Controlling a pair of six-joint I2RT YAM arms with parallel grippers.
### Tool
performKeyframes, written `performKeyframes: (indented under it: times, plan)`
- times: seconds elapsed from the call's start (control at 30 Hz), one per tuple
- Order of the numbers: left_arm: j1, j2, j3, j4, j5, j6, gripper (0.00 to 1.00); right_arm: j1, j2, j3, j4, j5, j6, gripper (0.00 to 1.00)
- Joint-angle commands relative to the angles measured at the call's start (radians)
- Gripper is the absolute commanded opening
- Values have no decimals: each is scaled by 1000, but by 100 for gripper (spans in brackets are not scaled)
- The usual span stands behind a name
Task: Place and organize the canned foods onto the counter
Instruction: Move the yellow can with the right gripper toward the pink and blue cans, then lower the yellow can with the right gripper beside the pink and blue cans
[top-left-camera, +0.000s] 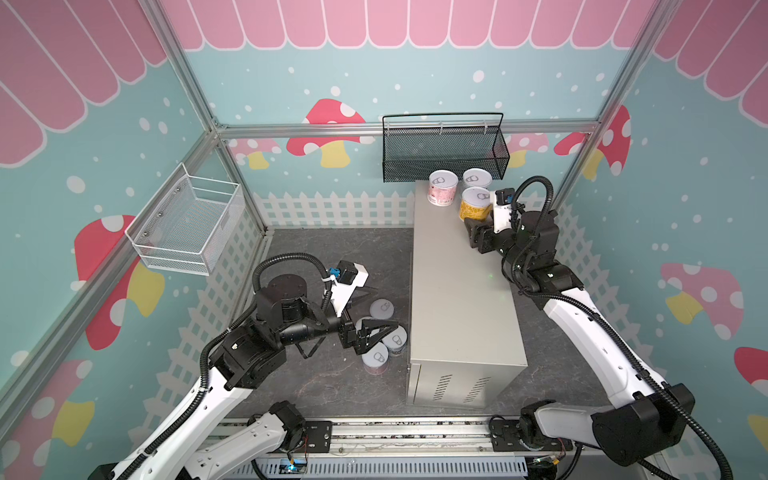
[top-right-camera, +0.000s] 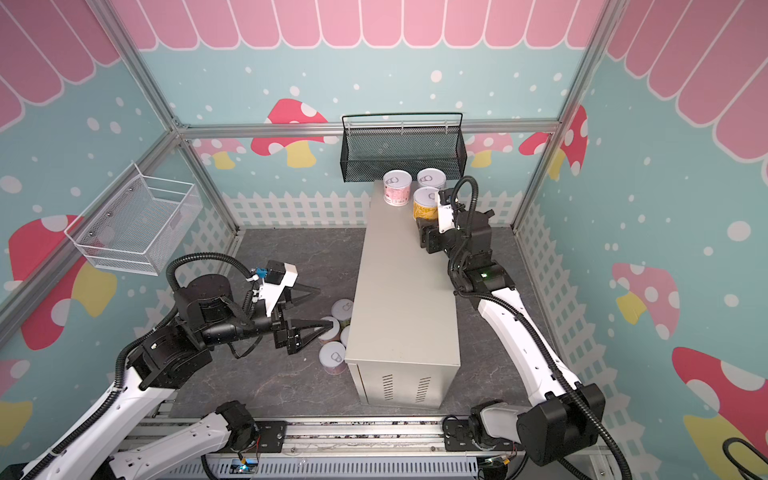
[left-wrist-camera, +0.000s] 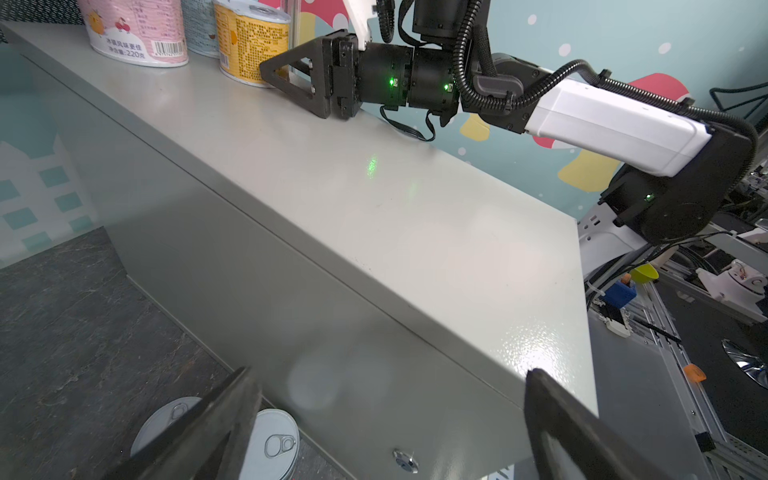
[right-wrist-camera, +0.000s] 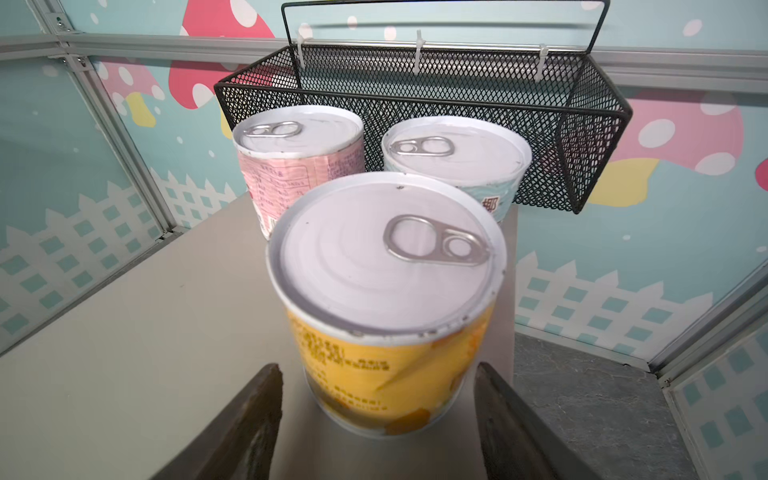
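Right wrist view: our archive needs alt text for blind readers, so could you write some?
A yellow can with a silver pull-tab lid stands on the beige counter, the right gripper open at its sides. Beyond it stand a pink can and a pale blue can, with a black mesh basket on the wall behind.

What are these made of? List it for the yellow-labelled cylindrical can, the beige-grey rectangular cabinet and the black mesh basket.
The yellow-labelled cylindrical can: apparently metal, pale matte lid with silver pull ring; creased paper label.
The beige-grey rectangular cabinet: likely painted sheet metal, satin; soft glare, folded edges, vent slits.
The black mesh basket: expanded metal mesh on wire frame, probably coated.
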Motion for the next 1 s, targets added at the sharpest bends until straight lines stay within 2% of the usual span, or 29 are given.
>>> performKeyframes:
  times: [0.0, 0.13, 0.3, 0.4, 0.97]
  plan:
    - [0, -10, -13, 17, -15, 29, 99, -8, 10, -9, -74, -5, -15, 75]
    - [-1, -5, -13, 16, -14, 28, 99, -8, -18, -21, -72, -6, -13, 80]
    - [0, 4, -13, 17, -9, 25, 99, -8, -46, -26, -74, -2, -14, 94]
    - [0, 7, -15, 17, -12, 26, 99, -6, -41, -19, -73, 4, -12, 98]
    - [-2, 16, -18, 16, -14, 26, 99, -6, 13, 13, 15, 2, 21, 99]
